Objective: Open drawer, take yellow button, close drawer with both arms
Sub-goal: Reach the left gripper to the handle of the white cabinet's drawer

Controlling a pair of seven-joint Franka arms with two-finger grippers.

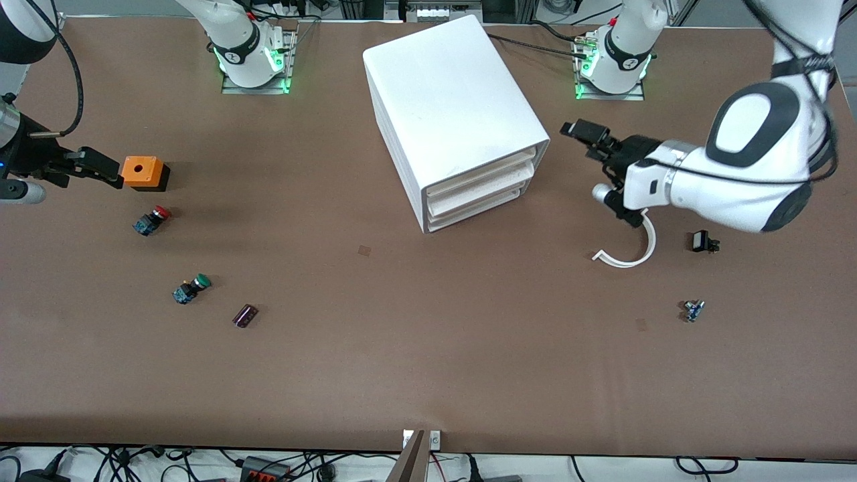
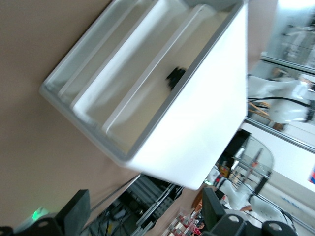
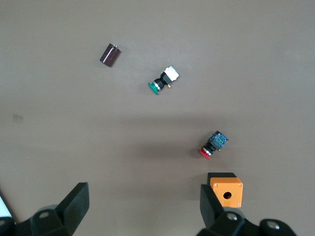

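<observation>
Opening step not yet begun; my left hand [image 1: 581,134], fingers apart, hangs beside the cabinet [image 1: 448,107] facing its top drawer [image 1: 479,179], shut; dark thing on its front is the handle [image 2: 174,77]; my right hand [image 1: 94,169], open, waits by the orange box [image 1: 143,172]; next, hook the front.

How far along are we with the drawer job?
Nothing done yet: the drawer looks shut in its cabinet. The left gripper hangs open beside the cabinet; the right gripper is open by the orange box. Opening, taking the button, closing remain.
</observation>
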